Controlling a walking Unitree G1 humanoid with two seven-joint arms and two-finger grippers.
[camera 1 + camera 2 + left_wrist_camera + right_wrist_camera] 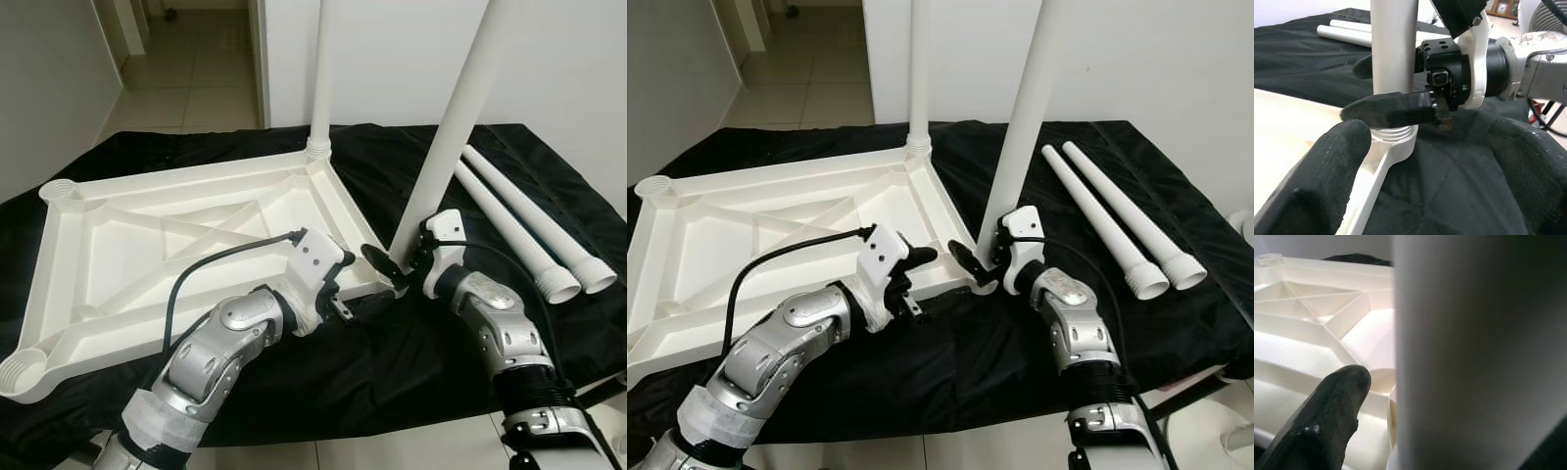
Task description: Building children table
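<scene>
White plastic leg (446, 147), between the right gripper's open fingers near its base, stands upright in the tabletop (176, 235) corner socket, left gripper (358, 305) spread open alongside.

A black cloth (323, 377) (creased in places) covers the worktop. Behind it stands a white wall (392, 59), and to the left a pale tiled floor (191, 78) runs back through a doorway.
</scene>
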